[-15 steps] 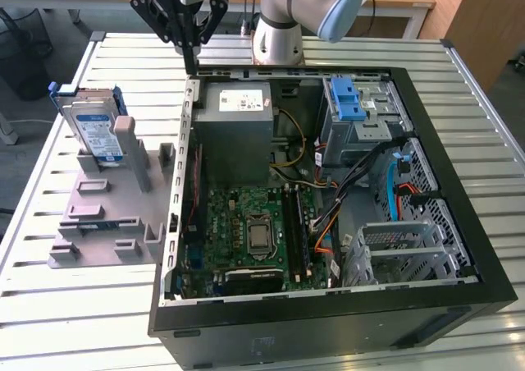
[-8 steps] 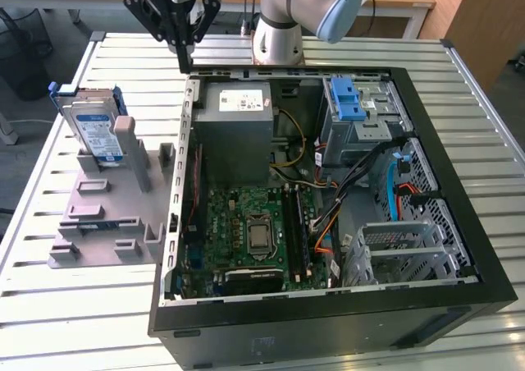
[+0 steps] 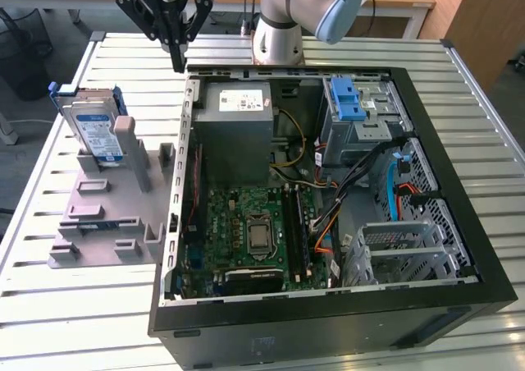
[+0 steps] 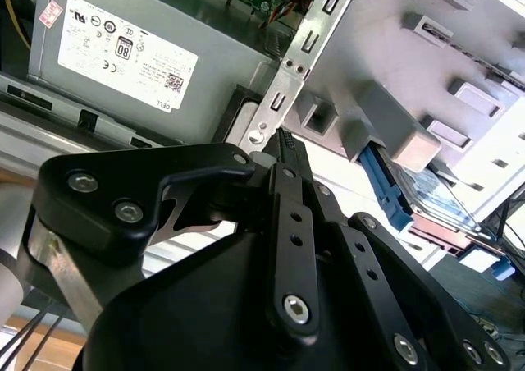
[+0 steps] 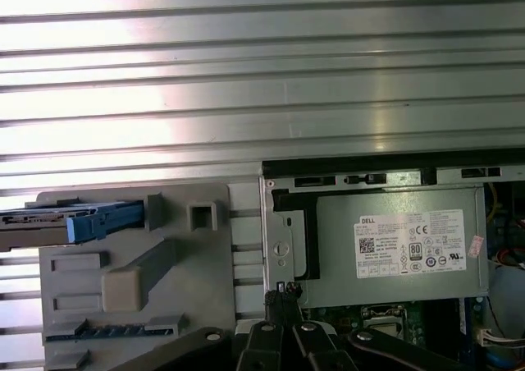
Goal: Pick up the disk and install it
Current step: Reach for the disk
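**Exterior view: disk [image 3: 94, 129] upright in its grey holder [image 3: 107, 215]**

The gripper [image 3: 178, 61] hangs near the far corner of the computer case [image 3: 287, 326], its fingers [image 3: 177, 52] closed together and holding nothing. The holder lies on the bench [image 3: 82, 322], at the exterior view's left of the case.

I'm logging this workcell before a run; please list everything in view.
table: one, white slatted metal, under everything.
computer case: one, black, open, mid-table.
power supply: one, grey, white sticker, inside case.
motherboard: one, green, inside case.
drive cage: one, grey, blue latch, inside case.
holder: one, grey, exterior view's left of case.
disk: one, silver, blue rails, upright in holder.
arm: one, pale grey, blue cap, beyond case.
gripper: one, black, shut, empty, above case's far corner.
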`<state>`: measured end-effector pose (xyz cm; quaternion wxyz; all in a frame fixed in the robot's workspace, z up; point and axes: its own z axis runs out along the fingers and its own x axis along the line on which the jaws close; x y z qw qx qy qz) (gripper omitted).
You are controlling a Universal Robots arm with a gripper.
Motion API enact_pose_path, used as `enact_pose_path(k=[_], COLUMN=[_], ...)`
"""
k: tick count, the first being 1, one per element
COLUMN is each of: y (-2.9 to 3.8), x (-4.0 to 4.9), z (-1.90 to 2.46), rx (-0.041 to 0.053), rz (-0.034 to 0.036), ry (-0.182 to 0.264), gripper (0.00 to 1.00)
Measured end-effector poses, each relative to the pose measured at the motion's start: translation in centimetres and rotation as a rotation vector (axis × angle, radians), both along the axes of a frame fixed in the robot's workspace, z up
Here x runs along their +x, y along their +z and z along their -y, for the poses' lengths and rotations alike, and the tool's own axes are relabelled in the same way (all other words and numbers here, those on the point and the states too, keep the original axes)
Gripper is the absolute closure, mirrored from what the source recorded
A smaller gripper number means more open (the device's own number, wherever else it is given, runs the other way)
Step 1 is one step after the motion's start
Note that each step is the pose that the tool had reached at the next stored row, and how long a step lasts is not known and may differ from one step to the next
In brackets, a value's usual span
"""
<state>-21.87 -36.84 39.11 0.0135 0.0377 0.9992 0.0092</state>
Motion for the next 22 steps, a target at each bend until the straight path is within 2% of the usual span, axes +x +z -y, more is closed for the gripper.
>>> enact_pose_path(k=[10,22], y=[0.0,-0.02], x=[-0.08,-1.26], z=[0.0,-0.01], rx=[0.0,0.0], rz=[0.0,0.0], ry=[0.0,0.0], gripper=[0.89,0.89])
